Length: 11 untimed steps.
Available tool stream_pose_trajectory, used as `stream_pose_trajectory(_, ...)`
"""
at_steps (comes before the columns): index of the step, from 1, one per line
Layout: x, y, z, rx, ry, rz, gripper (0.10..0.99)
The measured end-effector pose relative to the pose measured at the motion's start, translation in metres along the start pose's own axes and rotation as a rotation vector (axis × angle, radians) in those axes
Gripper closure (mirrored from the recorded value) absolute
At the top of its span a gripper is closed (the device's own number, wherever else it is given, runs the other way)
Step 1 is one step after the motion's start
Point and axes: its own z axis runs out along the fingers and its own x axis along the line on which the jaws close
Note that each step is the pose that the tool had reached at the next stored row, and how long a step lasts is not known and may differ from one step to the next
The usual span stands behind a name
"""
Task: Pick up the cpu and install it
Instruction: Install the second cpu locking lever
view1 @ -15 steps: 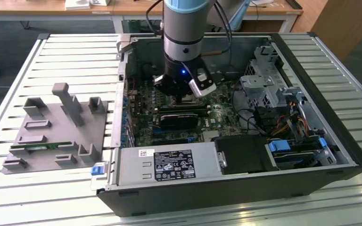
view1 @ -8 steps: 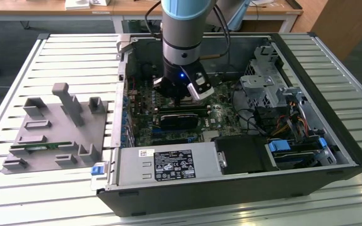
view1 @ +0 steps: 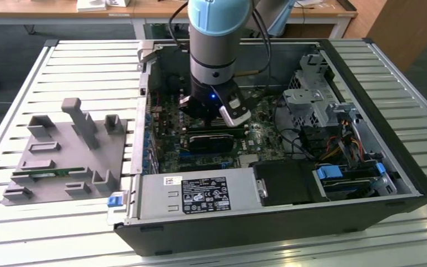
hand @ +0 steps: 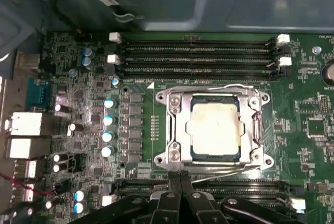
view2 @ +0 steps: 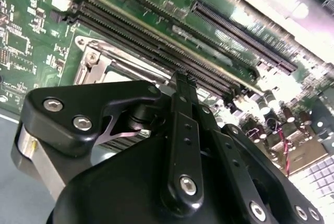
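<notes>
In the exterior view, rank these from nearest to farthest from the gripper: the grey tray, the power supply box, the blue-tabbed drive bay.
1. The power supply box, just in front of the gripper, at the case's near wall.
2. The blue-tabbed drive bay, toward the exterior view's right corner of the case.
3. The grey tray, outside the case on the exterior view's left.

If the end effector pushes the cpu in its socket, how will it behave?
The cpu looks like a flat, rigid metal-topped square, so it probably will not bend. Its smooth top may be slippery. The metal frame around it should stop it sliding.
</notes>
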Motion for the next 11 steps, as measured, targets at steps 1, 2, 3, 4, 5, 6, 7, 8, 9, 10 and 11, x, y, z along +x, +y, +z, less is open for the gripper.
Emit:
stream_pose_trajectory(1, 0.0003, -0.0017, -0.0001, -0.004, 0.0000, 0.000, 0.980)
stream_pose_trajectory(2, 0.0010, -0.0028, -0.0001, -0.010, -0.0002, 0.000, 0.980)
stream_pose_trajectory(3, 0.0021, -0.0033, -0.0001, -0.016, -0.0003, 0.000, 0.980)
stream_pose_trajectory(4, 0.0034, -0.0038, -0.0001, -0.024, -0.0003, 0.000, 0.980)
stream_pose_trajectory(5, 0.0043, -0.0042, 0.0002, -0.033, -0.0004, 0.000, 0.980)
stream_pose_trajectory(6, 0.0045, -0.0043, 0.0006, -0.042, -0.0004, -0.001, 0.980)
stream_pose_trajectory(7, 0.0046, -0.0044, 0.0013, -0.050, -0.0004, -0.001, 0.980)
stream_pose_trajectory(8, 0.0047, -0.0045, 0.0021, -0.057, -0.0004, -0.001, 0.980)
stream_pose_trajectory(9, 0.0050, -0.0047, 0.0031, -0.063, -0.0004, 0.000, 0.980)
stream_pose_trajectory(10, 0.0054, -0.0049, 0.0041, -0.068, -0.0005, -0.001, 0.980)
stream_pose_trajectory(11, 0.0059, -0.0051, 0.0051, -0.073, -0.0005, -0.001, 0.980)
